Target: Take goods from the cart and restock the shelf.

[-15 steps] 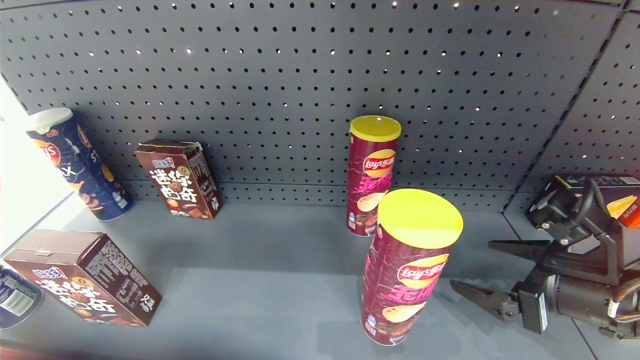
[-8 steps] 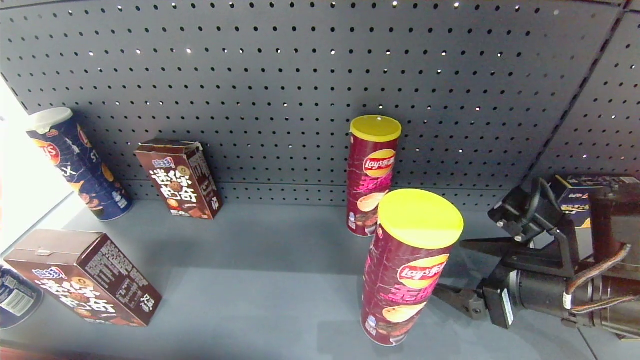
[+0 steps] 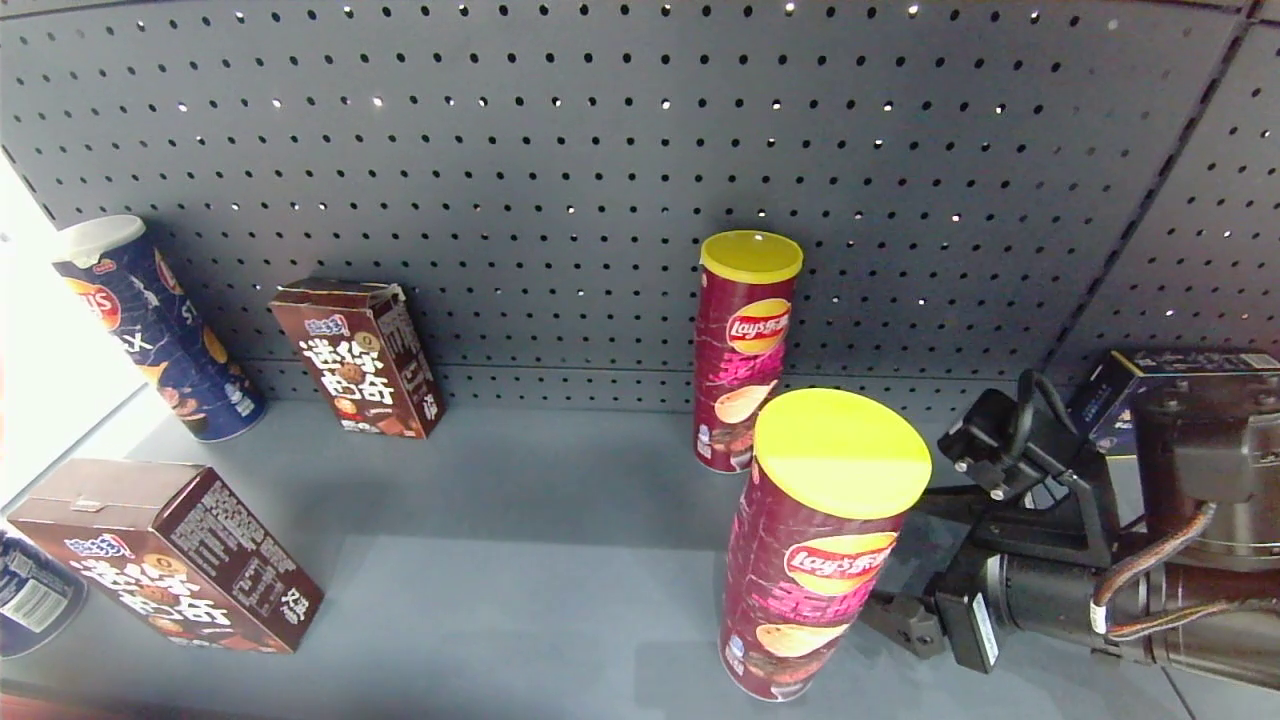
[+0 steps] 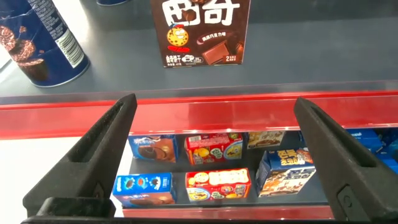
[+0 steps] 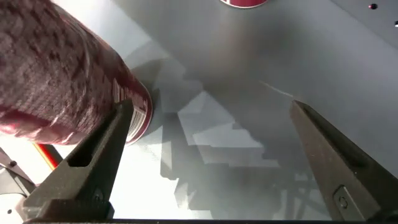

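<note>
Two maroon chip cans with yellow lids stand on the grey shelf (image 3: 520, 560). The rear can (image 3: 745, 350) is by the pegboard; the front can (image 3: 815, 550) leans slightly. My right gripper (image 3: 905, 555) is open at the front can's right side, low down, its fingertips partly hidden behind the can. In the right wrist view the front can (image 5: 62, 74) lies against one finger (image 5: 93, 168), outside the open right gripper (image 5: 211, 106). My left gripper (image 4: 216, 102) is open in front of the red shelf edge (image 4: 199, 109), holding nothing.
On the shelf's left stand a blue chip can (image 3: 160, 330) and a brown cookie box (image 3: 360, 360); a second brown box (image 3: 165, 550) lies near the front edge. A dark box (image 3: 1170, 375) sits far right. Small packs (image 4: 214, 183) fill the lower shelf.
My right gripper has moved left, in against the front can. The can's top has shifted a little toward the front and it now leans.
</note>
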Robot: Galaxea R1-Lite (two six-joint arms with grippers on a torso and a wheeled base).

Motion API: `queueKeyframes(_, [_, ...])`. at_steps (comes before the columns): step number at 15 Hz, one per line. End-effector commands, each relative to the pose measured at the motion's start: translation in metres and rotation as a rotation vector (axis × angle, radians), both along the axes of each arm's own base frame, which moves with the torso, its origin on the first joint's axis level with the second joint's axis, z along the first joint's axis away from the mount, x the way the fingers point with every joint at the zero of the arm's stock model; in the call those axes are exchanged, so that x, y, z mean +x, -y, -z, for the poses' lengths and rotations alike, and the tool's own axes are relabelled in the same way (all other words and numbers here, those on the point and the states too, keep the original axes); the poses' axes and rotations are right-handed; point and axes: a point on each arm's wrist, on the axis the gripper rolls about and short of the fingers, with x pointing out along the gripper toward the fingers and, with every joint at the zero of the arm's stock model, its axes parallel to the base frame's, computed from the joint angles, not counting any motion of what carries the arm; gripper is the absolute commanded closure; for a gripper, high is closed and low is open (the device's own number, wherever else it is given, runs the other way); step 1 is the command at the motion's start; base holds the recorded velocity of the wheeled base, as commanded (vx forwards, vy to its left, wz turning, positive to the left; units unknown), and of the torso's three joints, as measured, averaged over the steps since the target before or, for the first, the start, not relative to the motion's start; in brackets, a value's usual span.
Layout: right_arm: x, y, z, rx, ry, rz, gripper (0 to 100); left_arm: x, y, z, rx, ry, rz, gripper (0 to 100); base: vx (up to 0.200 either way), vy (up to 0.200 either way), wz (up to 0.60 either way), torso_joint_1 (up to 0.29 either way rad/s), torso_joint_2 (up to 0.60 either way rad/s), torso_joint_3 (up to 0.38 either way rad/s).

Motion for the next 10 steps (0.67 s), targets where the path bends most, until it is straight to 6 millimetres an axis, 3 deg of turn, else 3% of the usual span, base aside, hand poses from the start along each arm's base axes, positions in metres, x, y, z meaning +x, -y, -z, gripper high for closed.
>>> queueKeyframes(1, [-0.001,-0.002,0.002,-0.007,-0.006,-0.007,0,0.000,0.000,0.000,0.000,-0.003,0.000,0,0.000,0.000,0.00,0.000,0.00,0.000])
queueKeyframes(10, [-0.015,0.013,0.015,-0.028,-0.037,0.005,0,0.000,0.000,0.000,0.000,-0.004,0.000,0,0.000,0.000,0.00,0.000,0.00,0.000])
